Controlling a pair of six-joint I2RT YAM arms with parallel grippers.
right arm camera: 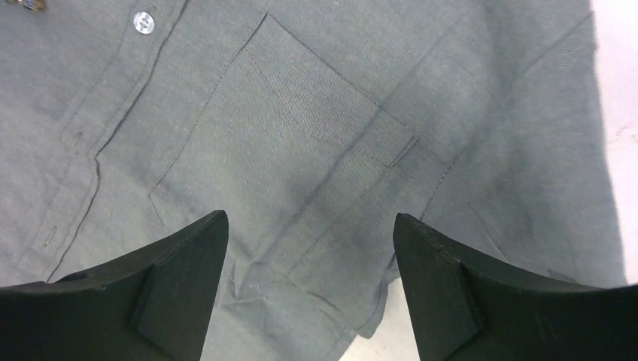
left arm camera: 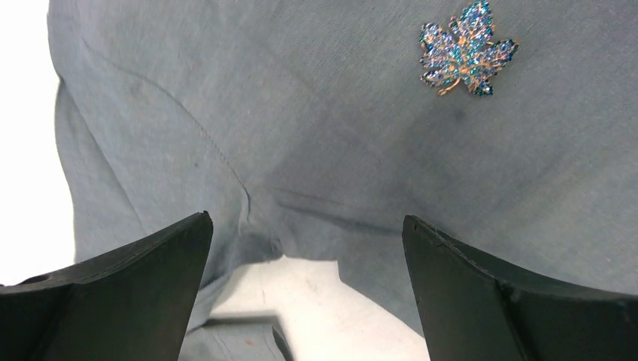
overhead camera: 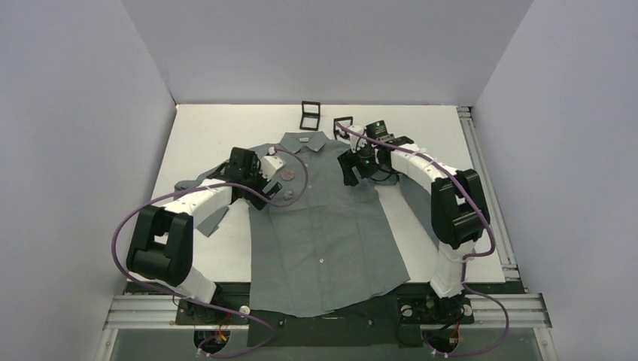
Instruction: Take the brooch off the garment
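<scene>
Shirt (overhead camera: 323, 226), grey, flat on worktop (overhead camera: 211, 128), blue maple-leaf brooch (left arm camera: 468, 51) pinned on it, left jaws apart near brooch, right jaws apart over chest pocket (right arm camera: 286, 150)

One shirt (overhead camera: 323, 226), two brooches (left arm camera: 468, 51), two boxes (overhead camera: 310, 115) (overhead camera: 343, 122)

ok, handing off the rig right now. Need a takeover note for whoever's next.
Left end effector: open, empty, over the shirt. The brooch is ahead and to the right in its wrist view.
Right end effector: open, empty, over the chest pocket.
The shirt lies front up on the table. The leaf-shaped brooch is on its chest, on the left arm's side.
Done: both arms are over the shirt.
Left: grip the brooch and take it off. It is not yet touched.
</scene>
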